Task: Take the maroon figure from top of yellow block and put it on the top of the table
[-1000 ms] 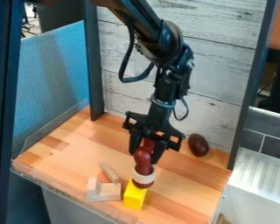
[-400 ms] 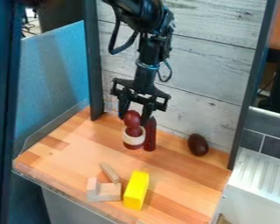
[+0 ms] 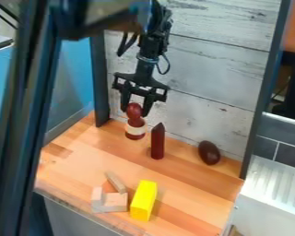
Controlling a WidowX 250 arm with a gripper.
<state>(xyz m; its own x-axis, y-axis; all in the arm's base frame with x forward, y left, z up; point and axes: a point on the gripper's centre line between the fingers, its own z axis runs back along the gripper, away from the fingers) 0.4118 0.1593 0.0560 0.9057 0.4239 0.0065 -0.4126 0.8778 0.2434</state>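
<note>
My gripper (image 3: 134, 107) hangs over the back left of the wooden table (image 3: 180, 182), shut on the head of the maroon figure (image 3: 135, 128). The figure is upright, with a cream band around its lower part. Whether its base touches the table I cannot tell. Toward the front edge lies the yellow block (image 3: 144, 200), with nothing on top of it.
Just right of the figure stands a dark red pointed piece (image 3: 158, 142). A brown egg-shaped object (image 3: 208, 152) is near the back wall. Light wooden blocks (image 3: 110, 201) sit left of the yellow block. Dark posts (image 3: 99, 78) frame the table.
The gripper has carried the maroon figure off the yellow block, back and to the left, past the red pointed piece. A dark frame at the left has swung further into view.
</note>
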